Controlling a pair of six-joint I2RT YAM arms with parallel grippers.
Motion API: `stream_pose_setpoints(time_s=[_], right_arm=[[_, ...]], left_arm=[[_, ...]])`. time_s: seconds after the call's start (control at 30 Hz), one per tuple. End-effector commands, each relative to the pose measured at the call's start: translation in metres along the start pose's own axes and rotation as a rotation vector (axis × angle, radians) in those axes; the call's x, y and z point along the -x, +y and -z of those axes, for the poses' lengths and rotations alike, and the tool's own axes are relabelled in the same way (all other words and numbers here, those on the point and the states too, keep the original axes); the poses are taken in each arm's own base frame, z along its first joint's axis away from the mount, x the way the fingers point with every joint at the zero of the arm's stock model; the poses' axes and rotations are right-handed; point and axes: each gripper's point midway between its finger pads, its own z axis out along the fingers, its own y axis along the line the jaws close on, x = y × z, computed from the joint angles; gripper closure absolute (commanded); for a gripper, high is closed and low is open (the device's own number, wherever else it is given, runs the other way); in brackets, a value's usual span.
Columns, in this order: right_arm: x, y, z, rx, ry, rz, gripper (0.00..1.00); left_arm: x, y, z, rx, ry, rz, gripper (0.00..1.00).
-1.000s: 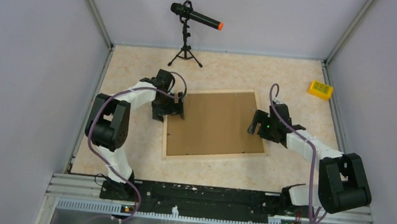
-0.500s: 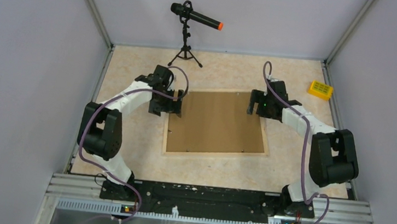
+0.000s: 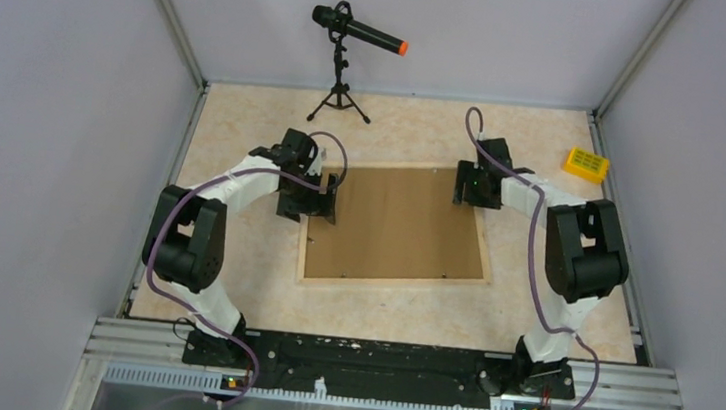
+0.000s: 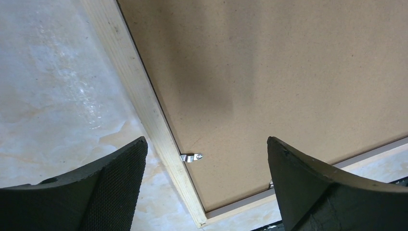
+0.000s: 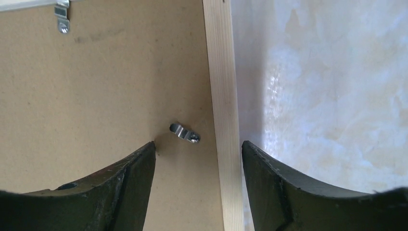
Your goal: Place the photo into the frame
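The pale wood frame (image 3: 392,281) lies face down in the middle of the table, with the plain brown backing board (image 3: 392,223) inside it. The photo is hidden. My left gripper (image 3: 323,201) is open and straddles the frame's left rail (image 4: 139,91) by a small metal clip (image 4: 191,157); it (image 4: 206,140) holds nothing. My right gripper (image 3: 464,187) is open over the right rail (image 5: 220,72) near the far right corner, with a turned metal clip (image 5: 184,133) between its fingers; it (image 5: 198,143) holds nothing. Another clip (image 5: 61,17) sits on the far rail.
A microphone on a small tripod (image 3: 356,32) stands at the back of the table. A yellow block (image 3: 585,164) lies at the far right. Grey walls close in the table on the left, back and right.
My right gripper has moved from the middle of the frame's right side up to its far right corner. My left gripper has turned slightly over the left rail. The frame has turned slightly.
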Motion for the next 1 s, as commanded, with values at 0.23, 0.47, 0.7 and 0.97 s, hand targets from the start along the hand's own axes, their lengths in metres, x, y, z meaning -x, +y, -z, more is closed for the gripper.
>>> stream_pose_setpoints(time_s=[0.23, 0.47, 0.7, 0.97], right_arm=[[0.022, -0.006, -0.03, -0.074, -0.026, -0.069, 0.46], [0.021, 0.001, -0.03, -0.025, -0.018, -0.111, 0.58], [0.024, -0.003, -0.031, -0.049, -0.008, -0.098, 0.63], [0.034, 0.012, -0.02, 0.082, -0.002, -0.044, 0.44]], left_arm=[[0.002, -0.016, 0.002, -0.09, -0.024, -0.005, 0.04], [0.005, -0.015, 0.002, -0.082, -0.031, -0.007, 0.04], [0.004, -0.017, 0.0, -0.096, -0.026, -0.005, 0.05], [0.003, -0.017, -0.001, -0.099, -0.018, -0.006, 0.05]])
